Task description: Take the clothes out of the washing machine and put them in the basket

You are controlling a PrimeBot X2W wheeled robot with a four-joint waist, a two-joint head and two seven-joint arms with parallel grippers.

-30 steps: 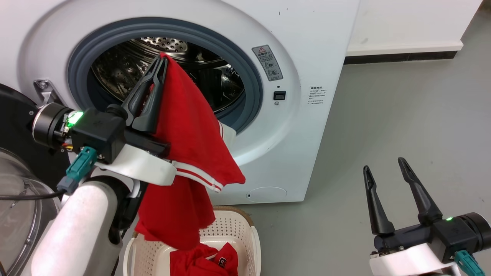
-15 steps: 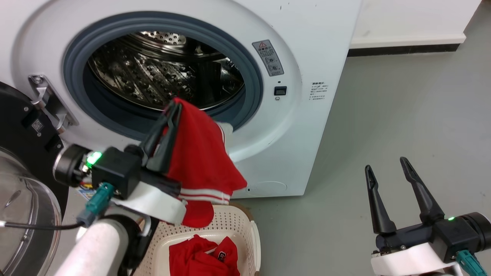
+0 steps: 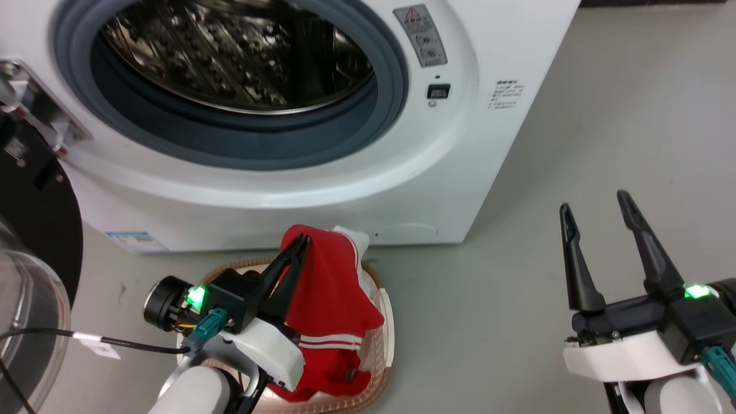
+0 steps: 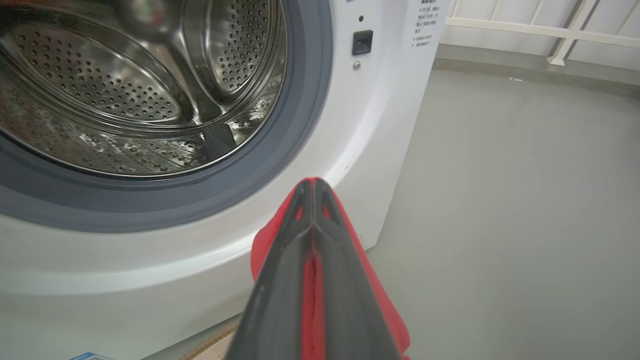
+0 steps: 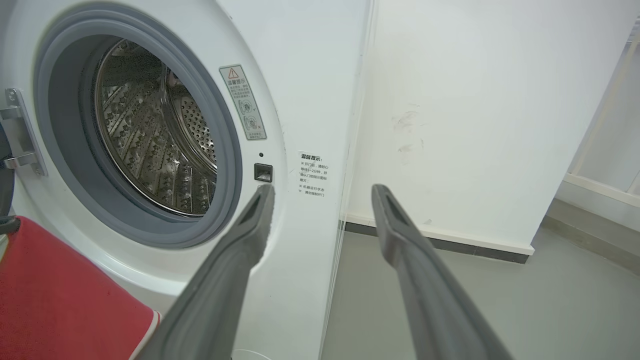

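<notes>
Red clothes (image 3: 330, 299) with white stripes drape from the left gripper (image 3: 300, 242), which pinches them, tilted upward over the basket (image 3: 390, 333) beneath. The right gripper (image 3: 594, 201) is spread.

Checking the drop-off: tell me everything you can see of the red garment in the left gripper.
The red garment is soft fabric with white stripes near its hem and white trim on top. Pinched at its upper edge by the shut left gripper, it hangs draped down into the basket.
</notes>
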